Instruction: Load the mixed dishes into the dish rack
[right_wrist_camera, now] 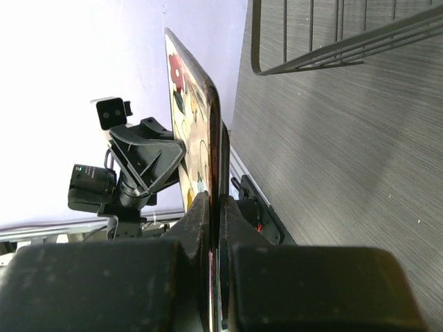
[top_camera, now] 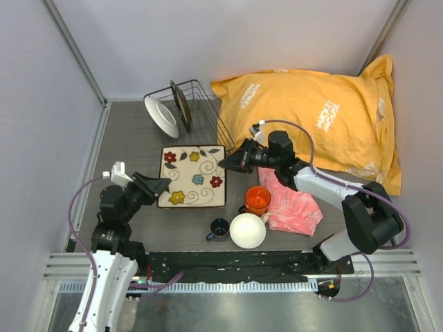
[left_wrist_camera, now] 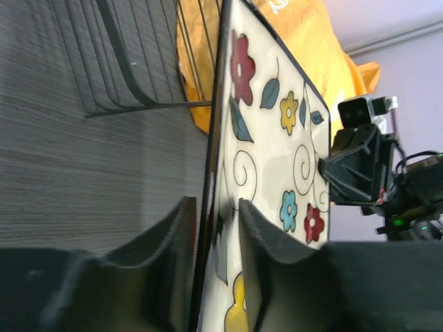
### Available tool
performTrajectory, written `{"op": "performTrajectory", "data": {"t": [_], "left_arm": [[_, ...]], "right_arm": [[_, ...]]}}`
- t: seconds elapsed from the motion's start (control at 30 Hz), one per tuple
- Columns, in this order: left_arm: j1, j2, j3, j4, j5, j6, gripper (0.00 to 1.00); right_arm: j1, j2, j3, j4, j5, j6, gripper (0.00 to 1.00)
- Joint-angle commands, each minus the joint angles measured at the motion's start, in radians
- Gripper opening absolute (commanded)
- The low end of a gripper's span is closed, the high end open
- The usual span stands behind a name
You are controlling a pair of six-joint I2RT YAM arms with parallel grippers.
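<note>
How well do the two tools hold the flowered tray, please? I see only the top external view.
Observer: The right wrist view shows the right tool shut on the edge of the tray, with both fingers pressed against it.
Operator: And the left one?
Observer: In the left wrist view, the left tool has one finger on each face of the opposite edge.
Operator: Is the tray off the table?
Observer: It looks so. In the right wrist view, pale wall shows between the tray's dark underside and the table.
</note>
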Motion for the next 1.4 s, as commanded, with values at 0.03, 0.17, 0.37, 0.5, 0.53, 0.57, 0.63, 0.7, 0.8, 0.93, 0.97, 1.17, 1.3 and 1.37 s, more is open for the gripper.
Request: {"op": "performTrajectory", "data": {"t": [0.03,0.17,0.37,0.5,0.53,0.57,0.63,0.7,0.8,0.93,0.97,1.17,1.3,1.37], "left_arm": [[-0.002,0.005,-0.004,0.075,0.045,-0.013,0.14],[0.0,0.005,-0.001,0.074,0.046,-0.013,0.0],[0.0,-0.007,-0.004,0.116,0.071,-0.033,0.0],[-0.002,-0.017,-0.007,0.15,0.089,-0.059,0.0],[0.0,-0.017,-0.006,0.155,0.095,-0.065,0.0],[0.0,-0.017,-0.006,0.167,0.1,-0.066,0.0],[-0.002,-0.012,-0.006,0.179,0.118,-0.074,0.0],[-0.002,-0.006,-0.001,0.196,0.132,-0.083,0.0],[-0.002,-0.004,0.008,0.21,0.152,-0.089,0.0],[-0.002,-0.003,0.023,0.221,0.172,-0.099,0.0],[-0.002,-0.003,0.025,0.227,0.183,-0.103,0.0],[-0.002,-0.01,0.046,0.239,0.2,-0.126,0.0],[0.0,-0.015,0.074,0.238,0.214,-0.129,0.0],[-0.002,-0.009,0.088,0.238,0.223,-0.132,0.0]], "right_arm": [[0.002,-0.035,0.041,0.209,-0.079,0.079,0.01],[0.002,-0.033,0.047,0.178,-0.074,0.044,0.01],[0.0,-0.019,0.04,0.133,-0.074,-0.004,0.27],[0.0,-0.004,0.021,0.138,-0.079,-0.013,0.45],[0.0,0.005,0.015,0.138,-0.079,-0.013,0.47],[0.002,0.008,0.013,0.139,-0.079,-0.014,0.48],[0.0,0.021,0.01,0.138,-0.082,-0.021,0.49],[0.0,0.031,0.01,0.14,-0.094,-0.03,0.5],[0.002,0.053,0.018,0.127,-0.111,-0.048,0.5],[0.0,0.082,0.027,0.113,-0.126,-0.08,0.5],[0.0,0.093,0.03,0.115,-0.128,-0.082,0.5],[0.0,0.13,0.049,0.121,-0.145,-0.093,0.51],[0.0,0.14,0.053,0.121,-0.149,-0.099,0.51],[0.0,0.149,0.053,0.126,-0.162,-0.1,0.51]]}}
